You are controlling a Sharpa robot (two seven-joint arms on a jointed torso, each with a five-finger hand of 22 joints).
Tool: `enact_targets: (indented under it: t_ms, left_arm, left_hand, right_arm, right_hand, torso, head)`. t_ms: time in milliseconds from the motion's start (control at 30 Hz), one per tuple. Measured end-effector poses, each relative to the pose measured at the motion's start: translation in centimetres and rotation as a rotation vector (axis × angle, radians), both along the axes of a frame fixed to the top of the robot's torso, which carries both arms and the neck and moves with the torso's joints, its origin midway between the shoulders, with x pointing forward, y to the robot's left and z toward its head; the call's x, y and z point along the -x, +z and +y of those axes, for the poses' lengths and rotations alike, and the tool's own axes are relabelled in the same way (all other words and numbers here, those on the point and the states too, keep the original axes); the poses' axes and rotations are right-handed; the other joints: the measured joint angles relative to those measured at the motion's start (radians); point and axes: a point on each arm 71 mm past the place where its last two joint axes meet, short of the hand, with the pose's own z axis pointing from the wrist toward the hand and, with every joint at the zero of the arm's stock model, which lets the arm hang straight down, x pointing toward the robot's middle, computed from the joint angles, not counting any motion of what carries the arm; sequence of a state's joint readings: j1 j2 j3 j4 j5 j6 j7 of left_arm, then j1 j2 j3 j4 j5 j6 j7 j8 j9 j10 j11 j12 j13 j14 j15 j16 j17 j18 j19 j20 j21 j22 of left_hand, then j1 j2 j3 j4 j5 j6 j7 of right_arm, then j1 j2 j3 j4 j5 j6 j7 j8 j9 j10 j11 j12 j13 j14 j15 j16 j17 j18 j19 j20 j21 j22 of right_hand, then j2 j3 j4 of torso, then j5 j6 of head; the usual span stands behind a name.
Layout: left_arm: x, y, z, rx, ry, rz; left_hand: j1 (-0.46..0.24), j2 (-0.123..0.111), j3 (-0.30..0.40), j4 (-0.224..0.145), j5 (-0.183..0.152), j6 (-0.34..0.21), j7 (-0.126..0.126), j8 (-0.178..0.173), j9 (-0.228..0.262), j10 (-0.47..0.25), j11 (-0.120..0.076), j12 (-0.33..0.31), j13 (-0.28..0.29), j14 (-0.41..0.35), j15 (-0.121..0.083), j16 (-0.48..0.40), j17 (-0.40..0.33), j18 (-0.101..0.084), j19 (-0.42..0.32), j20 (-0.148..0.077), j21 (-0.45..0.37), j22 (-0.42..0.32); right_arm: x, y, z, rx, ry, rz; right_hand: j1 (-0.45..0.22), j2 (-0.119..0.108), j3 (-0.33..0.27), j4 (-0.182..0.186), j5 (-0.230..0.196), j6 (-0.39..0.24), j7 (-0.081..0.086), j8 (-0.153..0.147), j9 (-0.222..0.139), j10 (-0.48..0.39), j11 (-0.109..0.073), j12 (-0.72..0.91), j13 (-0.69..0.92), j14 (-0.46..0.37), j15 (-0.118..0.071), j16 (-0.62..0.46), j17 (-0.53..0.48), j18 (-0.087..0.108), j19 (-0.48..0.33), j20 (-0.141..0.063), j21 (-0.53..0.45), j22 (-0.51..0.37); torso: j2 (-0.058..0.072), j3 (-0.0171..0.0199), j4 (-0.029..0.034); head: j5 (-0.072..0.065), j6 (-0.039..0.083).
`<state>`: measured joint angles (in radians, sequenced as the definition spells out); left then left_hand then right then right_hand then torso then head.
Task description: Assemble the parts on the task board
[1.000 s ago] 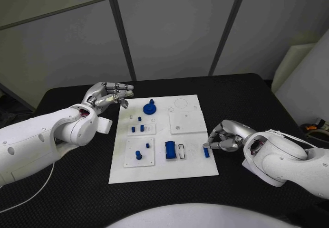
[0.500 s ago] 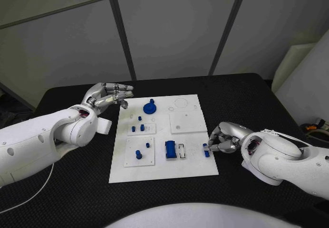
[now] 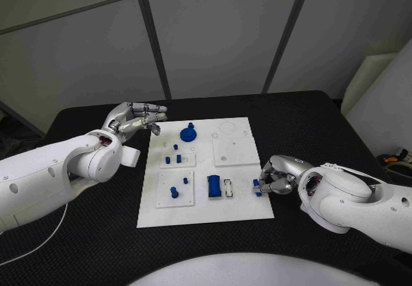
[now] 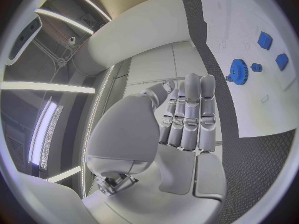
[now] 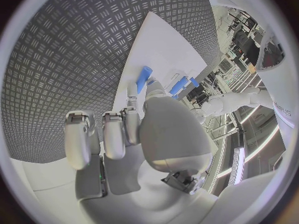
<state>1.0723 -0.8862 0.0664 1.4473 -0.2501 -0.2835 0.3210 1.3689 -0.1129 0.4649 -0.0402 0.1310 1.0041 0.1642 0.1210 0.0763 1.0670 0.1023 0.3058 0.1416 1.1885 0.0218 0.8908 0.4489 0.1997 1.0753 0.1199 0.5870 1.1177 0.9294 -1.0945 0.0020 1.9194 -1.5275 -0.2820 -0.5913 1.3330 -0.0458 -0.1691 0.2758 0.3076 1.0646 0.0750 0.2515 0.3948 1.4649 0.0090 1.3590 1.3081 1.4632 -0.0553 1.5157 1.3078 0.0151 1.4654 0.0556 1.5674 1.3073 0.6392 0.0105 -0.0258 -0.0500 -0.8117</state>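
The right hand (image 3: 279, 176) sits at the task board (image 3: 206, 211)'s 3 o'clock edge, fingertips pinching a small blue part (image 3: 256, 187), probably to seat it there. The left hand (image 3: 136, 121) hovers off the 10 o'clock corner, fingers curled on nothing, keeping clear above the tabletop (image 3: 86, 238).

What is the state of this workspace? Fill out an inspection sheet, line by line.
Surface: black table, textured.
Job's things: white task board mid-table; blue gear at its far end; small blue pegs on the inset plates; blue block near the middle; small blue part at the right edge.
Clutter: nothing seen.
Hands: left hand raised beside the board's far left corner, holding nothing; right hand with fingertips at the small blue part, grip unclear.
Cables: thin white cable under the left arm.
Surroundings: grey wall panels.
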Motion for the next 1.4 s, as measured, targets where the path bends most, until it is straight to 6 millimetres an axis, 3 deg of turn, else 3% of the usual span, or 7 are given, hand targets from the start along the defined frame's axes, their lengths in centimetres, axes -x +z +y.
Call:
enact_targets:
  t_ms: [333, 500, 633, 867, 1200, 1300, 1400]
  left_arm:
    - [0.0, 0.0, 0.0, 0.000, 0.000, 0.000]
    - [0.0, 0.0, 0.0, 0.000, 0.000, 0.000]
    - [0.1, 0.0, 0.1, 0.000, 0.000, 0.000]
    - [0.1, 0.0, 0.2, -0.001, 0.002, 0.000]
    - [0.1, 0.1, 0.2, -0.001, 0.002, 0.000]
    - [0.1, 0.1, 0.2, -0.001, 0.002, 0.000]
    - [0.1, 0.1, 0.2, -0.001, 0.002, 0.000]
  left_hand:
    - [0.000, 0.000, 0.000, 0.000, 0.000, 0.000, 0.000, 0.000, 0.000, 0.000, 0.000, 0.000, 0.000, 0.000, 0.000, 0.000, 0.000, 0.000, 0.000, 0.000, 0.000, 0.000]
    - [0.000, 0.000, 0.000, 0.000, 0.000, 0.000, 0.000, 0.000, 0.000, 0.000, 0.000, 0.000, 0.000, 0.000, 0.000, 0.000, 0.000, 0.000, 0.000, 0.000, 0.000, 0.000]
    - [0.000, 0.000, 0.000, 0.000, 0.000, 0.000, 0.000, 0.000, 0.000, 0.000, 0.000, 0.000, 0.000, 0.000, 0.000, 0.000, 0.000, 0.000, 0.000, 0.000, 0.000, 0.000]
    - [0.000, 0.000, 0.000, 0.000, 0.000, 0.000, 0.000, 0.000, -0.001, 0.000, 0.000, 0.000, 0.000, 0.000, 0.000, 0.000, -0.002, 0.000, 0.000, 0.000, 0.000, -0.001]
    - [0.004, 0.004, 0.000, 0.000, 0.000, 0.000, 0.000, 0.000, -0.001, 0.000, 0.000, 0.000, 0.001, 0.000, 0.000, 0.000, -0.001, 0.000, 0.000, 0.000, -0.004, -0.001]
    - [0.004, 0.004, 0.000, 0.000, 0.000, 0.000, 0.000, 0.000, -0.001, 0.000, 0.000, 0.000, 0.001, 0.000, 0.000, 0.000, -0.002, 0.000, 0.000, 0.000, -0.004, -0.001]
    - [0.004, 0.004, 0.000, 0.000, 0.000, 0.000, 0.000, 0.000, -0.001, 0.000, 0.000, 0.000, 0.001, 0.000, 0.000, 0.000, -0.002, 0.000, 0.000, 0.000, -0.004, -0.001]
  right_arm:
    - [0.0, -0.1, 1.2, 0.042, 0.051, -0.030]
    - [-0.2, -0.2, 2.0, 0.086, 0.084, -0.065]
    - [-0.2, -0.2, 2.7, 0.111, 0.114, -0.091]
    - [0.1, -0.1, 3.2, 0.122, 0.140, -0.100]
    - [0.3, 0.0, 2.8, 0.088, 0.106, -0.082]
    - [0.5, 0.1, 2.6, 0.057, 0.080, -0.075]
    - [0.7, 0.1, 2.5, 0.018, 0.053, -0.070]
  right_hand:
    - [0.028, -0.009, -0.011, -0.016, -0.004, 0.011, -0.004, 0.003, 0.009, 0.004, -0.004, 0.000, 0.000, 0.004, -0.004, 0.000, 0.000, 0.000, 0.000, 0.000, 0.000, 0.000]
    - [0.062, -0.009, 0.000, -0.036, -0.015, 0.010, 0.000, -0.009, 0.228, 0.004, -0.004, 0.000, 0.002, 0.004, -0.004, 0.000, 0.000, 0.000, 0.000, 0.000, 0.000, 0.000]
    - [0.093, -0.002, 0.019, -0.054, -0.025, 0.006, 0.004, -0.019, 0.241, 0.004, -0.004, 0.004, 0.006, 0.004, -0.004, 0.000, 0.000, 0.000, 0.000, 0.000, 0.000, 0.000]
    - [0.115, -0.007, 0.051, -0.041, 0.185, 0.010, -0.001, -0.032, 0.231, 0.000, -0.007, -0.013, 0.006, 0.004, -0.004, 0.000, 0.000, 0.000, 0.004, -0.004, 0.000, 0.000]
    - [0.119, -0.011, 0.150, -0.067, 0.235, 0.015, -0.006, -0.050, 0.230, 0.001, -0.014, -0.018, -0.002, 0.004, -0.011, 0.000, 0.000, 0.000, 0.000, -0.007, 0.000, 0.000]
    - [0.121, -0.013, 0.184, -0.067, 0.235, 0.015, -0.005, -0.049, 0.048, 0.000, -0.015, -0.021, -0.002, 0.004, -0.011, 0.000, 0.000, 0.000, 0.000, -0.007, 0.000, 0.000]
    - [0.126, -0.018, 0.215, -0.065, 0.235, 0.019, -0.004, -0.056, -0.003, 0.000, -0.015, -0.021, 0.001, 0.004, -0.011, 0.000, 0.000, 0.000, 0.000, -0.007, 0.000, 0.000]
  torso:
    - [0.000, 0.0000, -0.0007]
    - [0.000, -0.0005, -0.0007]
    - [0.000, -0.0006, 0.0000]
    - [-0.001, -0.0007, 0.0001]
    - [-0.001, -0.0002, -0.0006]
    - [-0.001, -0.0002, -0.0006]
    - [-0.001, -0.0003, -0.0004]
  head:
    - [0.001, -0.003]
    - [0.002, -0.004]
    - [0.004, -0.005]
    - [0.008, -0.004]
    - [0.011, -0.003]
    - [0.011, -0.002]
    - [0.011, -0.002]
